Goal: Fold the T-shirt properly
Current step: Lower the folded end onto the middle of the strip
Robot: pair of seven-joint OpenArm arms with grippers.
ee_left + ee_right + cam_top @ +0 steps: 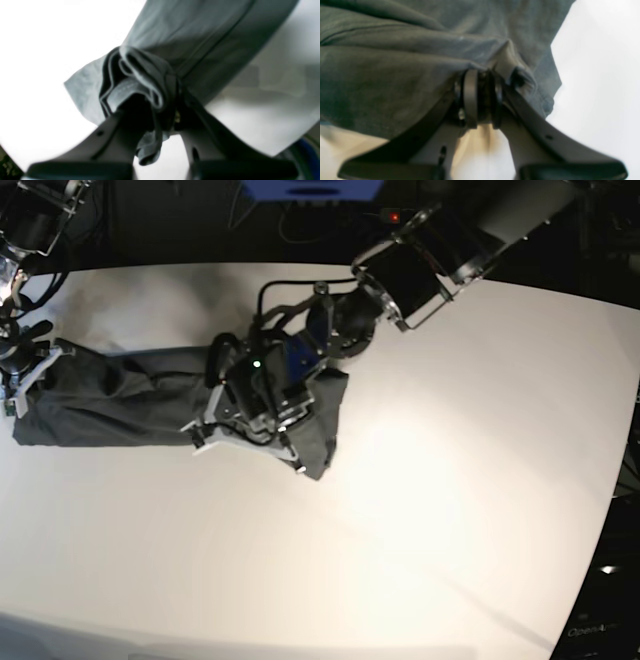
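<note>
While clamped nearly shut on a bunched wad of cloth, left gripper (150, 105) near the middle of the white table (450, 510), at one end of the T-shirt (130, 395). At the opposite end, by the table's edge, right gripper (480, 97) likewise pinched on a fold of the same dark grey fabric. Between the two, shirt stretched as a long narrow band, long axis running straight from one gripper to the other, resting on the tabletop. Each arm at its own end, the left nearer the middle. Likely next: one end carried over toward the other along that axis.
</note>
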